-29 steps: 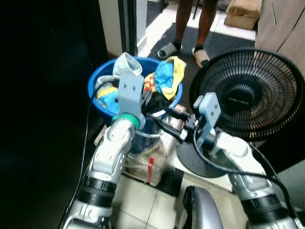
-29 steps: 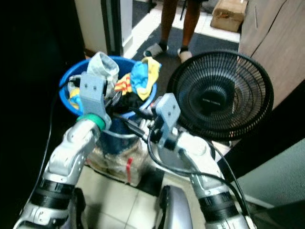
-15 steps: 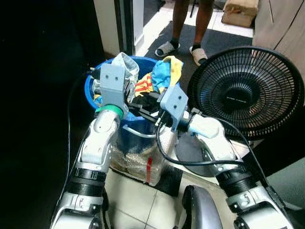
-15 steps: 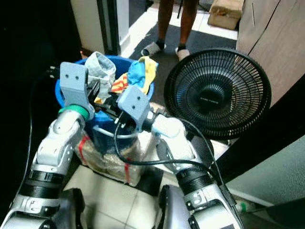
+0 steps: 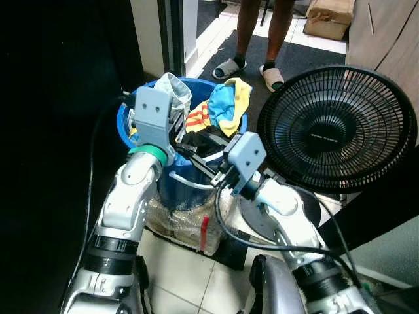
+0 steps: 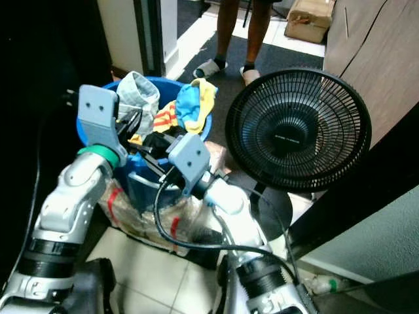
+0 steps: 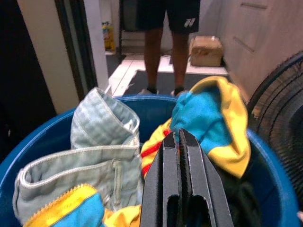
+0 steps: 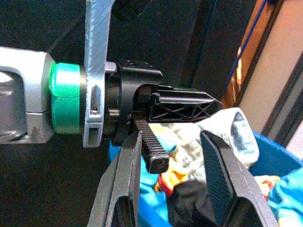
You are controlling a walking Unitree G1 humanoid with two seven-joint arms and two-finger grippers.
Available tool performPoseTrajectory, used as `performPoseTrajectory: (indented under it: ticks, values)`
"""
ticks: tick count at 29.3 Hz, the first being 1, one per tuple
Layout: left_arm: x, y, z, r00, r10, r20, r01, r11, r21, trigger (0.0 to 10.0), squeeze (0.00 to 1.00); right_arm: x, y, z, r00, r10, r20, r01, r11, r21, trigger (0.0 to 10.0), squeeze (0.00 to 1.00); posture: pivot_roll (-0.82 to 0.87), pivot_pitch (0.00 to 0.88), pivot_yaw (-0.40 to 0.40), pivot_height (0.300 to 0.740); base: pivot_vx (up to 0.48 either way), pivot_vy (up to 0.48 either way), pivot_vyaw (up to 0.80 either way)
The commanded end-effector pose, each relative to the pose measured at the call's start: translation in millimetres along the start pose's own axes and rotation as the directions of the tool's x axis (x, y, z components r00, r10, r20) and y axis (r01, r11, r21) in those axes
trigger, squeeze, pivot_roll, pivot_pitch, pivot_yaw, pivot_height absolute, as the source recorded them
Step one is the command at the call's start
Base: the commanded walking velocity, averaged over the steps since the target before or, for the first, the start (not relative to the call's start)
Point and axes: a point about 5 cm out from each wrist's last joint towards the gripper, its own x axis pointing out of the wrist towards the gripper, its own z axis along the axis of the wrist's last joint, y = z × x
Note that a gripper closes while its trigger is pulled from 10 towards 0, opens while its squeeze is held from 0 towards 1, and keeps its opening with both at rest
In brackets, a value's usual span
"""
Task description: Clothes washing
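Observation:
A blue bucket (image 5: 171, 186) stands in front of me, heaped with clothes. On top lie a grey-green garment (image 7: 102, 142), a yellow and blue one (image 7: 213, 118), a red-striped piece (image 5: 197, 118) and black cloth (image 5: 211, 136). My left gripper (image 7: 179, 137) hovers over the heap at the bucket's near side, shut with nothing between its fingers. My right gripper (image 8: 171, 142) reaches in from the right at the bucket's near rim, open. The left gripper's black finger lies beyond the tips of the right fingers (image 8: 218, 179).
A big black fan (image 5: 337, 127) stands close on the right, on a round base. The bucket rests on a plastic-wrapped bundle (image 5: 186, 219). A person's legs in sandals (image 5: 252, 39) stand beyond the bucket. A cardboard box (image 5: 330, 16) sits far back. Dark doorway at left.
My right arm has swung left from beside the fan to the bucket's near rim, meeting the left gripper. The left arm shifted slightly left. The camera has moved a little.

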Motion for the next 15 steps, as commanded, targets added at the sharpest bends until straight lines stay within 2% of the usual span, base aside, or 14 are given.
performPoseTrajectory:
  ticks: [1, 2, 4, 6, 8, 10, 11, 12, 13, 14, 15]
  values:
    - [-16.5, 18.3, -12, 0.998, 0.05, -0.033, -0.051, 0.999, -0.005, 10.0, 0.0, -73.7, -92.4, -14, 0.791, -0.601, -0.116, 0.61, 0.79, 0.063, 10.0, 0.0, 0.1, 0.128, 0.001, 0.491, 0.0, 0.0, 0.0]
    - [-15.8, 19.2, -13, 0.996, 0.083, -0.031, -0.083, 0.997, -0.008, 10.0, 0.0, -79.4, -93.3, -12, 0.781, -0.615, -0.112, 0.624, 0.775, 0.096, 10.0, 0.0, 0.1, 0.128, 0.001, 0.491, 0.0, 0.0, 0.0]
    - [-10.3, 18.8, -14, 0.989, 0.144, -0.018, -0.143, 0.99, 0.016, 10.0, 0.0, -79.1, -63.3, -7, 0.895, -0.431, -0.117, 0.445, 0.881, 0.161, 10.0, 0.0, 0.09, 0.122, 0.006, 0.491, 0.0, 0.0, 0.0]
    - [-10.3, 18.8, -14, 0.989, 0.144, -0.018, -0.143, 0.99, 0.016, 10.0, 0.0, -79.1, -63.3, -7, 0.895, -0.431, -0.117, 0.445, 0.881, 0.161, 10.0, 0.0, 0.09, 0.122, 0.006, 0.491, 0.0, 0.0, 0.0]
    - [-4.8, 4.2, -18, 0.996, 0.089, -0.024, -0.088, 0.995, 0.035, 10.0, 0.0, -72.1, -26.7, -5, 0.967, -0.226, -0.119, 0.246, 0.949, 0.198, 10.0, 0.0, 0.08, 0.117, 0.014, 0.491, 0.0, 0.0, 0.0]
    - [-4.8, 4.2, -18, 0.996, 0.089, -0.024, -0.088, 0.995, 0.035, 10.0, 0.0, -72.1, -26.7, -5, 0.967, -0.226, -0.119, 0.246, 0.949, 0.198, 10.0, 0.0, 0.08, 0.117, 0.014, 0.491, 0.0, 0.0, 0.0]
    - [-3.1, -20.0, -28, 0.998, -0.021, -0.065, 0.024, 0.999, 0.046, 10.0, 0.0, -61.3, -3.0, -4, 0.984, -0.144, -0.106, 0.164, 0.961, 0.223, 10.0, 0.0, 0.08, 0.112, 0.02, 0.491, 0.0, 0.0, 0.0]
    - [-3.1, -20.0, -28, 0.998, -0.021, -0.065, 0.024, 0.999, 0.046, 10.0, 0.0, -61.3, -3.0, -4, 0.984, -0.144, -0.106, 0.164, 0.961, 0.223, 10.0, 0.0, 0.08, 0.112, 0.02, 0.491, 0.0, 0.0, 0.0]
    - [-4.1, -30.7, -34, 0.995, -0.06, -0.085, 0.063, 0.997, 0.038, 10.0, 0.0, -55.8, 5.0, -3, 0.987, -0.127, -0.094, 0.146, 0.961, 0.236, 10.0, 0.0, 0.07, 0.11, 0.025, 0.491, 0.0, 0.0, 0.0]
    - [-4.1, -30.7, -34, 0.995, -0.06, -0.085, 0.063, 0.997, 0.038, 10.0, 0.0, -55.8, 5.0, -3, 0.987, -0.127, -0.094, 0.146, 0.961, 0.236, 10.0, 0.0, 0.07, 0.11, 0.025, 0.491, 0.0, 0.0, 0.0]
    - [-6.0, -43.2, -39, 0.99, -0.096, -0.1, 0.098, 0.995, 0.015, 10.0, 0.0, -50.1, 12.6, -2, 0.99, -0.11, -0.082, 0.128, 0.959, 0.253, 10.0, 0.0, 0.06, 0.109, 0.027, 0.491, 0.0, 0.0, 0.0]
